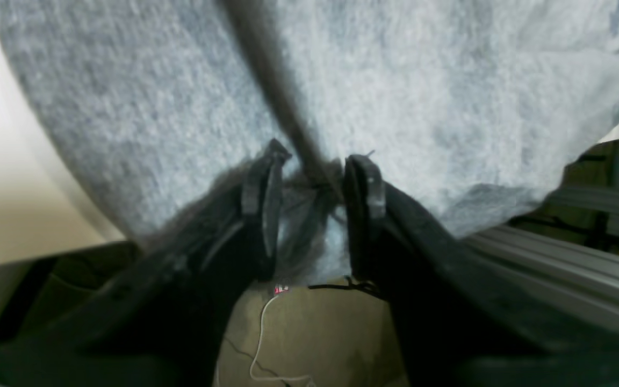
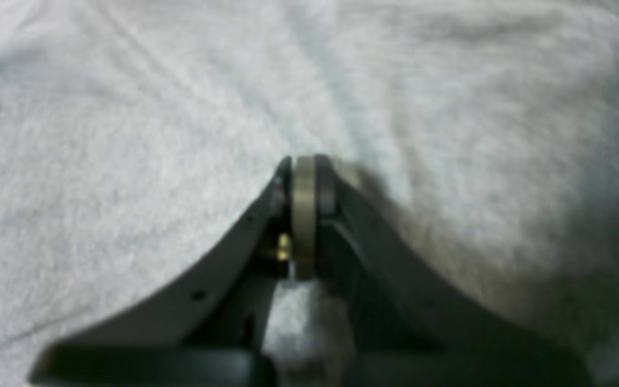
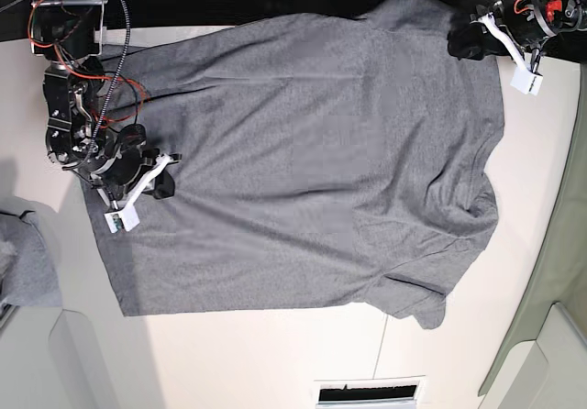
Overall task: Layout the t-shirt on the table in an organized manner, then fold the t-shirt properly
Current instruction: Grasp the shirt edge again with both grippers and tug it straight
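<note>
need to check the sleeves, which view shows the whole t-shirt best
The base view: the whole t-shirt lies spread on the table, with one sleeve clearly in view. Both wrist views show the grey cloth only in part, close up around each gripper.

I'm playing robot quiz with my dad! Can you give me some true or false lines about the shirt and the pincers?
1. The t-shirt lies spread out on the table. True.
2. The right pincer is wide open. False: it is shut, over the shirt.
3. The left pincer is part open, with no cloth held between its fingers. True.
4. The shirt has a big picture printed on it. False: it is plain grey.
5. A smaller bunch of grey cloth sits at the table's edge, apart from the shirt. True.
6. Both pincers are at the same end of the shirt. False: they are at opposite ends.
</note>
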Controlling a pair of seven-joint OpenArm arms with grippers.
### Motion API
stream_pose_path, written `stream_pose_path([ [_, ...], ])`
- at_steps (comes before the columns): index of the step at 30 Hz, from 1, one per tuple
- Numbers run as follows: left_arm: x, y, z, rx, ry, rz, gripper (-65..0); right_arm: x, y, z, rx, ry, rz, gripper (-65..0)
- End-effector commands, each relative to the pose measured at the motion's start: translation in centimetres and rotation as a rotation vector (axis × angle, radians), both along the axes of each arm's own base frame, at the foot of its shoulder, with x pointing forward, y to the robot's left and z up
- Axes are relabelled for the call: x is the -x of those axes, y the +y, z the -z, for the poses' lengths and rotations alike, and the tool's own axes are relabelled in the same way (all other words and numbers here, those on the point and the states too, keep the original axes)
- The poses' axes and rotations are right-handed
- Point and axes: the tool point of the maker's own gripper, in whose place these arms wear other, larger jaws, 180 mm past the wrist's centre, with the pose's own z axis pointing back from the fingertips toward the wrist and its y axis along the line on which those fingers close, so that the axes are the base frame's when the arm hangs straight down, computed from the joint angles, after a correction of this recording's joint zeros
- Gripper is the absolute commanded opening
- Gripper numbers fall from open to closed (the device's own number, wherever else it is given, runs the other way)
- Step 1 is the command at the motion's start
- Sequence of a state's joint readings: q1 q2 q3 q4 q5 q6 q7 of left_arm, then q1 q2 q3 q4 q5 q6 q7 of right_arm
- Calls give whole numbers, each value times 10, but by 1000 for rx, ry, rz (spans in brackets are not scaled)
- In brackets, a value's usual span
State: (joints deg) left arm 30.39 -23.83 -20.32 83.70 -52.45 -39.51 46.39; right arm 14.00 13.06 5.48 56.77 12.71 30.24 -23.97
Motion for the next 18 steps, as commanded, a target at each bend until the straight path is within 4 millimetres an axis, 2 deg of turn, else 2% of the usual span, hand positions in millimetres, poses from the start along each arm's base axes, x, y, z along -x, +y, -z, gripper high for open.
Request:
stream_pose_path([
  [1, 5, 3, -3, -1, 3, 9, -440, 0, -19, 1, 59, 20, 10, -650],
  [6, 18, -3, -4, 53, 30, -15, -440, -1, -39, -1, 89, 18, 33, -650],
  [9, 17, -11, -11, 111, 40, -14, -440, -4, -35, -5, 53, 8, 49, -650],
  [13, -13, -15, -45, 139, -87, -6, -440, -9, -29, -12, -16, -11, 75, -650],
  [18, -73, -3, -102, 24, -327, 47, -440, -17, -18, -32, -42, -55, 43, -650],
])
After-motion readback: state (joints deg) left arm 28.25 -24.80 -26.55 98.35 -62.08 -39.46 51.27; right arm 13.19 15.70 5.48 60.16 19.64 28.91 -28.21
